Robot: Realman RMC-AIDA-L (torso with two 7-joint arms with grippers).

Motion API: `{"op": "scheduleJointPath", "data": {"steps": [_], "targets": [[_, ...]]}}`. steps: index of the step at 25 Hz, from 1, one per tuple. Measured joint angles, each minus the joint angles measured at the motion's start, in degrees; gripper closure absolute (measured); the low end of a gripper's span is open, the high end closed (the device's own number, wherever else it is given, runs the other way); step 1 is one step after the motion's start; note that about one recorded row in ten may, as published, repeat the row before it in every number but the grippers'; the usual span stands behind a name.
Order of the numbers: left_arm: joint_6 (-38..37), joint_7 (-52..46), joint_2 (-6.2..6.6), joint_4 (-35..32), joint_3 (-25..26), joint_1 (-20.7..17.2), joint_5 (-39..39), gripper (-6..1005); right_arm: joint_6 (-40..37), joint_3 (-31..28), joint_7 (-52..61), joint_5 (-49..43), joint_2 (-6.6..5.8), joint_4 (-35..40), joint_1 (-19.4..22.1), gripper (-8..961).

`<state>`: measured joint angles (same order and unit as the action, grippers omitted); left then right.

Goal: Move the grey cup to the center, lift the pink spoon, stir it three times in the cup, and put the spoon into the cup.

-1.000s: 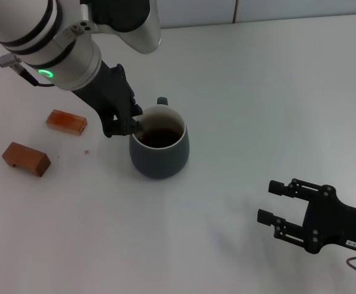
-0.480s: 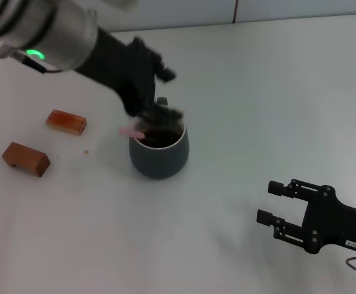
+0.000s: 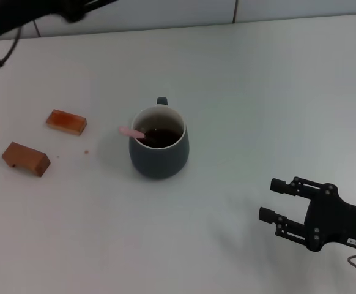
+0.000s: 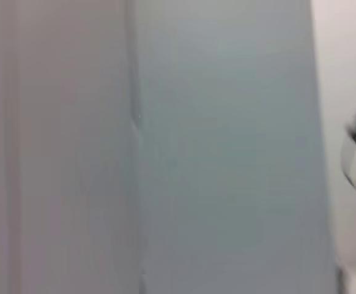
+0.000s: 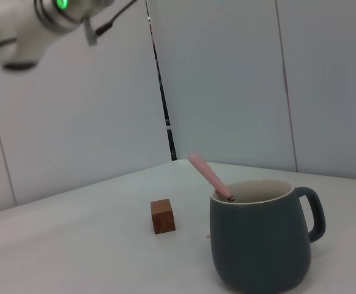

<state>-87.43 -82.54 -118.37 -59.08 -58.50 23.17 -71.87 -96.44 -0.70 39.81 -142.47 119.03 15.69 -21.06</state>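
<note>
At the far left top corner of the head view only a dark blurred part of the left arm (image 3: 19, 15) shows; its hand is out of sight there, and the left wrist view shows only blank wall panels, so whether it is open cannot be told; it carries nothing visible. On the white tabletop (image 3: 276, 79), left side, two brown wooden blocks: one darker, nearer the robot (image 3: 25, 158), one orange-brown just beyond it (image 3: 66, 121); both well apart from the cup. Centre: rounded dark blue-grey ceramic cup (image 3: 158, 144), upright, white inside, dark liquid, loop handle pointing away from the robot. Slender pink-handled spoon (image 3: 131, 132) stands in the cup, bowl submerged, long axis tilted, handle leaning over the rim toward the robot's left; right wrist view confirms (image 5: 210, 176). Lower right: right hand (image 3: 277, 199), black, fingers spread apart, empty, resting near the tabletop, well apart from the cup. Judgement: spoon lies in the cup; task looks complete; the cup lies to the left of the right hand, which is the nearer.
</note>
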Motion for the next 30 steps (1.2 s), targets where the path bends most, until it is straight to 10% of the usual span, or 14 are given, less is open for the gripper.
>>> {"op": "scheduleJointPath", "data": {"steps": [10, 30], "targets": [[-7.8, 36.0, 3.29, 39.6, 9.4, -7.7, 5.5, 300, 0.3, -1.3, -0.3, 0.1, -0.11, 0.3, 0.1, 331], [-5.0, 44.2, 3.2, 43.7, 9.3, -15.6, -16.4, 201, 0.5, -0.9, -3.7, -0.2, 0.02, 0.9, 0.8, 331]]}}
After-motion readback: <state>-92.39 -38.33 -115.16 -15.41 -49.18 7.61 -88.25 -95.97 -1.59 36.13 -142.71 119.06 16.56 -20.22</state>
